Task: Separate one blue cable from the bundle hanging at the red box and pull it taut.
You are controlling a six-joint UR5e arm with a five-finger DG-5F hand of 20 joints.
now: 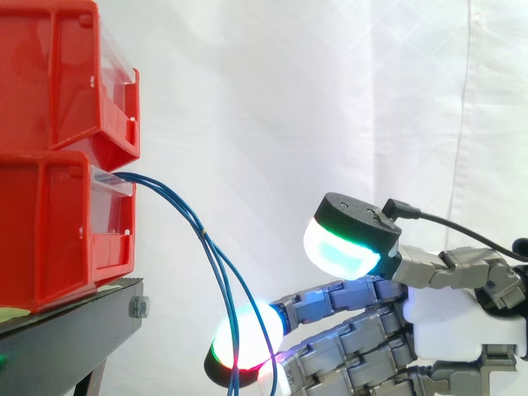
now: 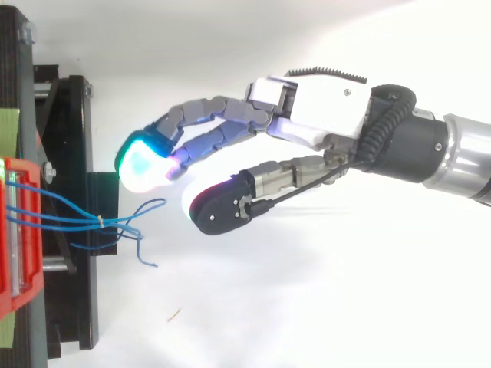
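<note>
The blue cables [image 1: 194,219] come out of the front of the lower red bin [image 1: 49,231], which sits under a second red bin [image 1: 49,74] on the black stand [image 1: 66,322]. They hang in a loose arc towards the floor. Partway down, a small tie [image 2: 100,222] holds them together, so from above they fan out from the bin, meet at the tie and splay again into free ends.

The hand [image 2: 322,107] reaches in low from the right. It is spread, with the fingers stretched towards the stand and the thumb held well apart from them, and it pinches nothing. That gap looks meant to take a single strand.

From the side, the cables cross in front of the lowest fingertip pad [image 1: 243,338], though I cannot tell whether they touch it. The thumb pad [image 1: 342,247] sits higher and further back. I judge the separating not yet done. The tie keeps the strands close, so the hand probably needs to pick at the loose ends below it.
</note>
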